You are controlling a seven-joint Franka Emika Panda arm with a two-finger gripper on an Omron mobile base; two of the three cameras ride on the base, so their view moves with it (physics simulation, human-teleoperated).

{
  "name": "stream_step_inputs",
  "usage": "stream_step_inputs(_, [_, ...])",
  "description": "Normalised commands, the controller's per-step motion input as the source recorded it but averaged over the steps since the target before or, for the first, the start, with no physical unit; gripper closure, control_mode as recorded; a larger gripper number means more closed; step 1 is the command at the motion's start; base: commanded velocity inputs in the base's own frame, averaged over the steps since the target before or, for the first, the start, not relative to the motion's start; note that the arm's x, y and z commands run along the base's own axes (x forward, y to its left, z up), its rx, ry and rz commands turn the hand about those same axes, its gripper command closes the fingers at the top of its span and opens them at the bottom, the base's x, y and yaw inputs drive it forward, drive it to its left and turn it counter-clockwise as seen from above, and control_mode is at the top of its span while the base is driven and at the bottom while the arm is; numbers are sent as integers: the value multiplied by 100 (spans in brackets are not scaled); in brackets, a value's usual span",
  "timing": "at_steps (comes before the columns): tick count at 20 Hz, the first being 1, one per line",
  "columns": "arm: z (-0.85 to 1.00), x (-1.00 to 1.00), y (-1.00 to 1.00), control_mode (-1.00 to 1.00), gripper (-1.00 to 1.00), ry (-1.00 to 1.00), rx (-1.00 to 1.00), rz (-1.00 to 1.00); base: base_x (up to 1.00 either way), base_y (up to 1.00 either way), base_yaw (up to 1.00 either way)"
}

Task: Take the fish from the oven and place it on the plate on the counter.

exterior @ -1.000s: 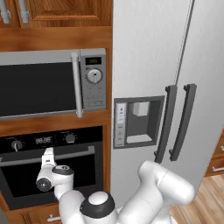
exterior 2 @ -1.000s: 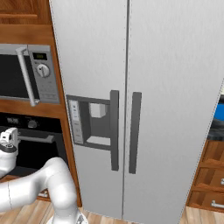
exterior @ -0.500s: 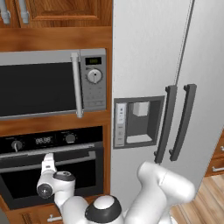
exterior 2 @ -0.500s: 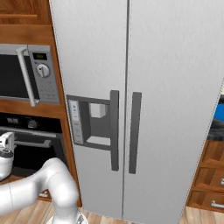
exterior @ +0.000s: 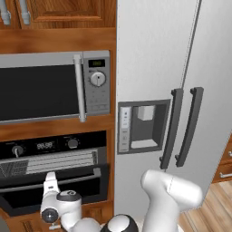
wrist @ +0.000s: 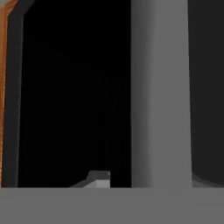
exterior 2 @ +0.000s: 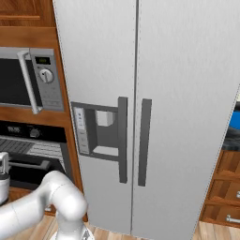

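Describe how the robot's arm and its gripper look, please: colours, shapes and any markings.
The arm is glossy white, built of thick rounded tube-like segments. In the left base view, dark round caps sit at its joints and a dark ring with a grey centre shows near the wrist. No cables or lettering are visible. In the hand view, of the gripper just a small grey fingertip shows.

A home kitchen: oven [exterior: 50,179] built in under a microwave [exterior: 54,86], steel double-door fridge [exterior: 181,90] to the right, wooden cabinets [exterior: 63,11] above.
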Motion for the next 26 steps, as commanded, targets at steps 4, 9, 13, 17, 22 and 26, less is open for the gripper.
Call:
stream_step_inputs(4, [-87,-79,0,-100,100,2,0,5,0,0,0])
stream_step_inputs(9, [-95,-73,0,-100,100,3,0,5,0,0,0])
stream_step_inputs(13, [-99,-70,0,-100,100,5,0,5,0,0,0])
stream_step_inputs(17, [-100,-67,0,-100,100,6,0,5,0,0,0])
stream_step_inputs(22, [-100,-51,0,-100,100,9,0,4,0,0,0])
stream_step_inputs(26, [-52,-32,0,-100,100,3,0,3,0,0,0])
